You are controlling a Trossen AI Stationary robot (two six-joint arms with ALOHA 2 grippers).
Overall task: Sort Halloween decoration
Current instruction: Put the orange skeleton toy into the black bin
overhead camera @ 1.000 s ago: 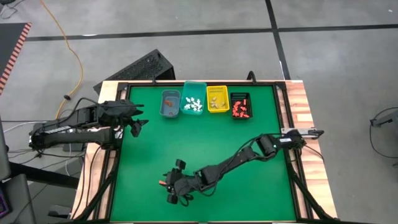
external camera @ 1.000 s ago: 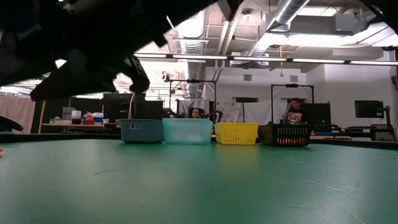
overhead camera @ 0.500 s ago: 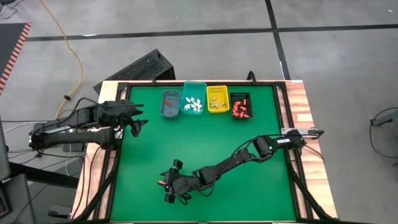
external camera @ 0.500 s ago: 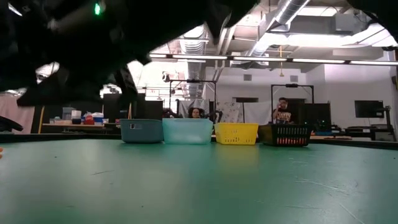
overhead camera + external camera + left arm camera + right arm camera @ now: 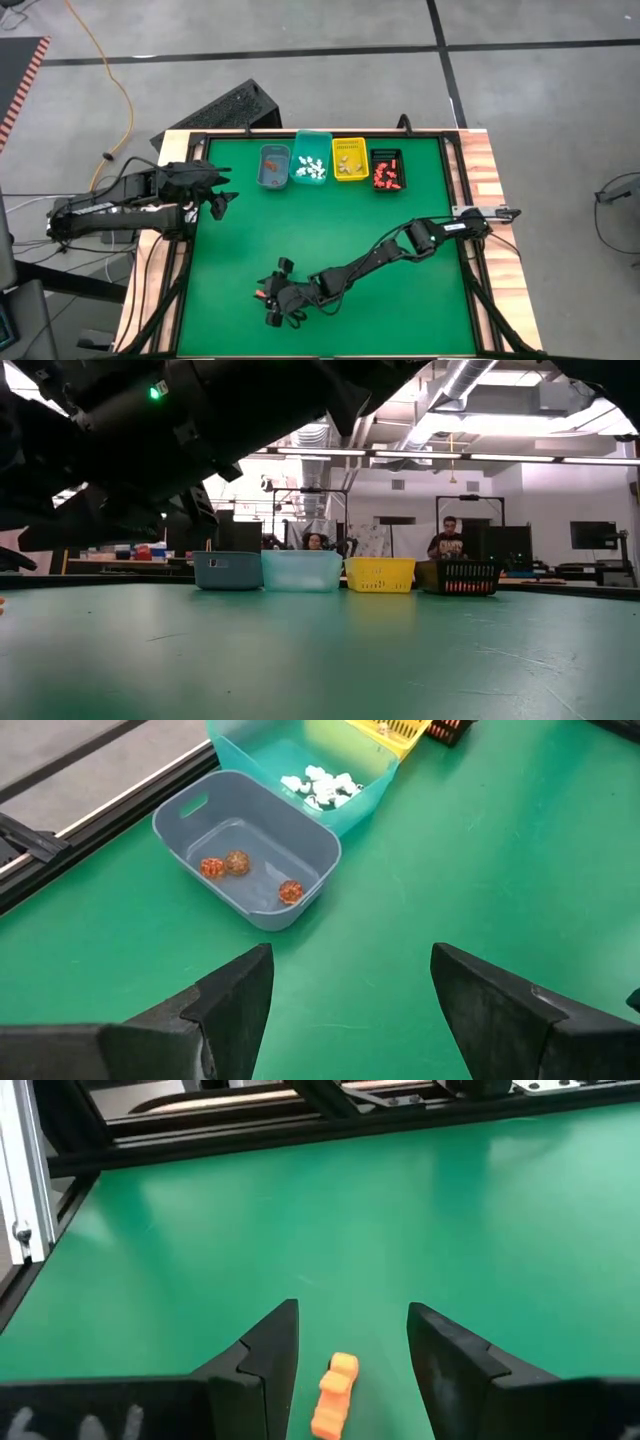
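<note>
An orange decoration piece lies flat on the green table near its front left, small in the high view. My right gripper hangs low over it, open, with one finger on each side of the piece and touching nothing; the high view shows it there too. My left gripper waits open at the table's left edge, facing the grey-blue bin, which holds three orange round pieces. White pieces lie in the teal bin.
Four bins stand in a row at the far edge: grey-blue, teal, yellow and black. Green mat lies bare between them and my right arm. A black frame rail borders the table. People show in the room behind.
My right gripper has sunk a little toward the table over the orange piece and has stayed open. The piece has kept its place.
</note>
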